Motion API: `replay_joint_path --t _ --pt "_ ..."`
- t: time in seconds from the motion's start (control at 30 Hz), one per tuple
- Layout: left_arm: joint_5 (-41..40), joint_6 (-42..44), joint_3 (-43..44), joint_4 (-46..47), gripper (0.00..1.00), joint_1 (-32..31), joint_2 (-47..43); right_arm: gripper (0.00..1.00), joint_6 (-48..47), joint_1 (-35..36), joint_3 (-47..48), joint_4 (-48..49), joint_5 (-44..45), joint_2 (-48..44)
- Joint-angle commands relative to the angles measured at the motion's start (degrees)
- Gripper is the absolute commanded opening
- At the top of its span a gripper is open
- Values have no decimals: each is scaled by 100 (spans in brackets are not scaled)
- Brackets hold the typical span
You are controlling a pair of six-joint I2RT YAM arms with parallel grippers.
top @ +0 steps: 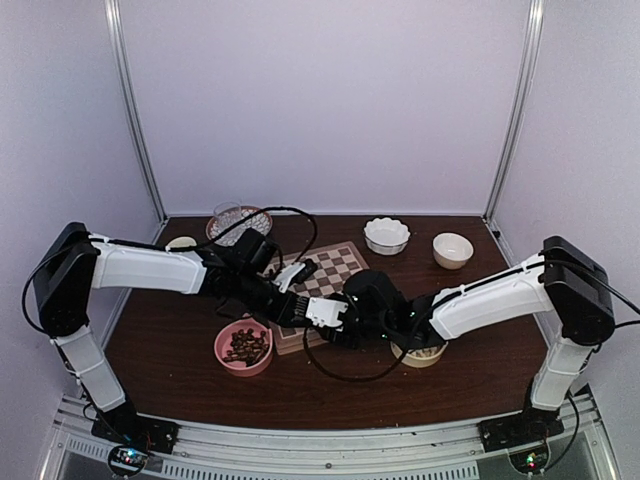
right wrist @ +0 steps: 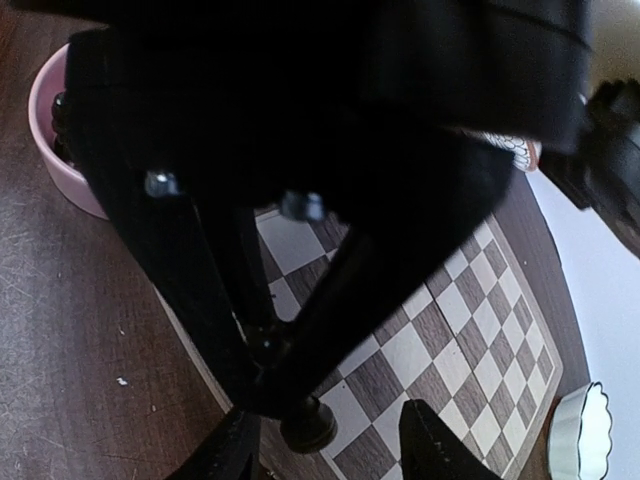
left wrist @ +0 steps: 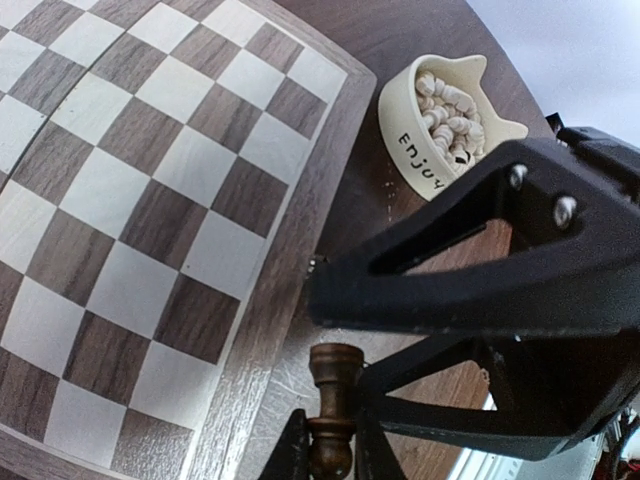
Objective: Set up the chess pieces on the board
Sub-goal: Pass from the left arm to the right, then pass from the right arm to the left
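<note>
Two arms meet above the near left part of the board (left wrist: 150,200), a wooden chessboard with dark brown and cream checks and a tan border, which lies at the middle of the bench (top: 170,350) and is turned askew to the bench edges. The left fingers (left wrist: 292,455) are clamped on a dark chess piece (left wrist: 333,395), gripping it low on its stem; the piece is tilted and hangs over the board's tan border, clear of the checked field. The right fingers (right wrist: 432,445) stand apart, one on each side of the same piece, with a gap visible on both sides in the right wrist view. The remaining dark pieces (top: 247,344) lie heaped in a pink bowl (top: 222,345) on the bench just off the board's near left corner. Cream-white pieces (left wrist: 450,110) fill a cream bowl (left wrist: 400,110) lettered "Enjoy", set on the bench beside the board's near right edge and partly covered by the right arm in the top view. A scalloped white bowl (top: 386,235) and a plain white bowl (top: 452,250) stand side by side toward the bench's rear right corner, well apart from both arms.
</note>
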Motion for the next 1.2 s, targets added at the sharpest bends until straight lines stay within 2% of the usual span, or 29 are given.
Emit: replay_joint_path --t 0.0,0.1,0.27,0.33,0.47,0.73,1.0,1.17 --pt "227 -64 202 231 9 -45 116 44 -80 98 221 -105 130 166" --pt "208 -57 211 198 9 -51 115 39 -107 108 254 -168 116 189" --pt "157 -38 225 135 11 -51 94 20 -130 117 285 -220 136 220" --pt "144 -29 178 173 17 -51 43 14 -129 117 297 -231 148 243" --pt "105 -117 -213 714 37 -36 -320 3 40 110 258 -17 415 214" --pt "-266 -305 -1043 1663 53 228 -1149 1 717 -131 -168 640 214 -24" --pt "-485 -330 -1808 2742 56 230 -1740 0 1856 -468 -344 1247 -455 22" --pt "-387 -401 -2060 3344 54 230 -1599 0 2676 -626 -371 1748 -986 243"
